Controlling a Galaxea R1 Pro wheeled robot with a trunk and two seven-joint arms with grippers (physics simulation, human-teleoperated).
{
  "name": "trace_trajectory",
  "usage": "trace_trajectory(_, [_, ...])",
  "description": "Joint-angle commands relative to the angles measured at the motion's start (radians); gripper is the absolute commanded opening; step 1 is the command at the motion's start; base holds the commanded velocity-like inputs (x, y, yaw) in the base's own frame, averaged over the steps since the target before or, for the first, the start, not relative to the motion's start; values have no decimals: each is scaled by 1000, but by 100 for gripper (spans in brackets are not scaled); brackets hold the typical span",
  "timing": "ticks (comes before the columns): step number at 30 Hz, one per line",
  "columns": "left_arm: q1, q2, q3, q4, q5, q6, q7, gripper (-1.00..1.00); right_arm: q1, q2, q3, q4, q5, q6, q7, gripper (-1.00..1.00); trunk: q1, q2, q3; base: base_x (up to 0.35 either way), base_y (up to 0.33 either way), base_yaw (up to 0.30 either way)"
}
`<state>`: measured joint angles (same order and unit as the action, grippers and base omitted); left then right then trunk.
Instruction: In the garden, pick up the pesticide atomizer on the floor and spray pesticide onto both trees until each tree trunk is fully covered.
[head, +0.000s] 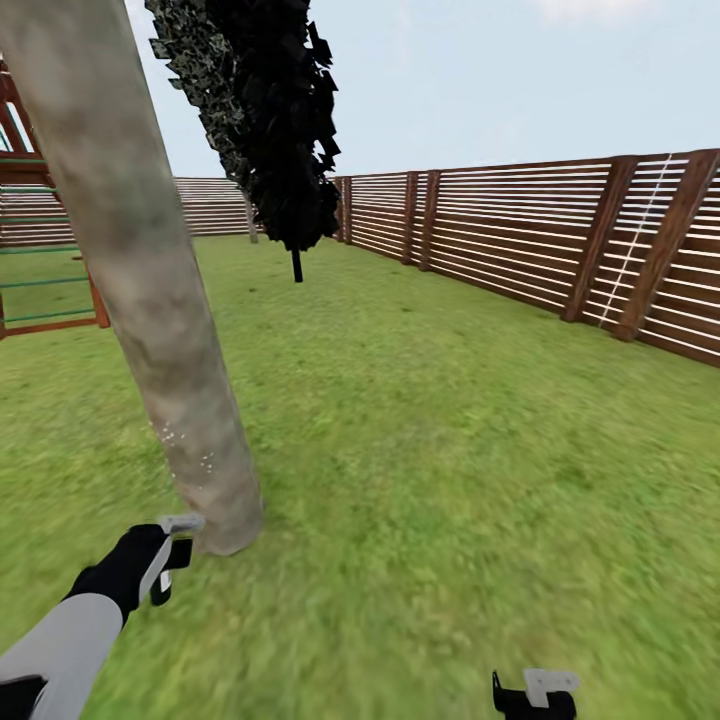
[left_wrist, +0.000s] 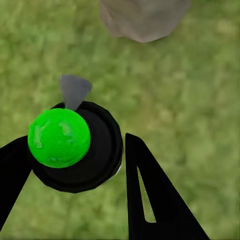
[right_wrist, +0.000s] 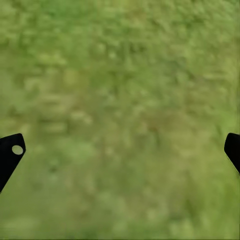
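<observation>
Green lawn (head: 450, 450) runs to the slatted fence (head: 520, 230). My left gripper (head: 168, 560) pinches the pesticide atomizer (left_wrist: 75, 145), a black-and-green bottle between my fingers, just beside the tree trunk (head: 150, 300). My right gripper (head: 535, 695) hangs spread, holding nothing. I judge I should aim the nozzle squarely and sweep slowly upward, since only faint specks show low down.

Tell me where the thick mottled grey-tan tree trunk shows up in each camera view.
Head view: the thick mottled grey-tan tree trunk leans up the left side.
Left wrist view: its base sits ahead of the fingers.
Right wrist view: green lawn.
Shared landmark: that lawn.
</observation>
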<state>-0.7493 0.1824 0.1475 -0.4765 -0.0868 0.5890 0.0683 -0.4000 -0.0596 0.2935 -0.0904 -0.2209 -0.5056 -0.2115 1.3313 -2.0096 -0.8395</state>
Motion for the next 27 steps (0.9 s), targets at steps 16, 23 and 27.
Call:
trace_trajectory(16, [-78, 35, 16, -45, -8, 20, -13, -100, 0, -1, 9, 0, -8, -1, -4, 100, 0, 0, -1, 15, -6, 6])
trace_trajectory(23, [-60, 49, 18, -95, -13, 65, -7, -100, 0, 0, 9, 0, -8, -2, -5, 100, 0, 0, -1, 0, 0, 243])
trace_trajectory(27, [-59, 42, 15, -83, -13, 58, -2, -100, 0, 0, 9, 0, -8, -2, -3, 100, 0, 0, -1, 0, -166, 125])
